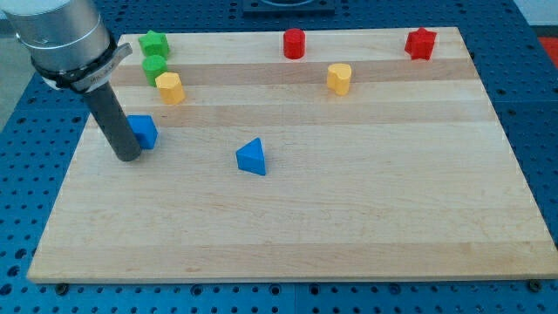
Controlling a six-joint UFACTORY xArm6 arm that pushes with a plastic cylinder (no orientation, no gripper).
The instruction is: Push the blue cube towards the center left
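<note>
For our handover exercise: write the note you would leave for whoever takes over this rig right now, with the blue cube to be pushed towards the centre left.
My tip is down on the board, at the view's left, just left of and slightly below the blue cube; the rod hides the cube's left part, so contact cannot be told.
The blue cube sits near the board's left edge, about mid-height, below the yellow block and well apart from the blue triangular block.
Done: the cube appears to be at centre left.
Left: probably nothing but a check; draw the tip away without nudging the cube.
</note>
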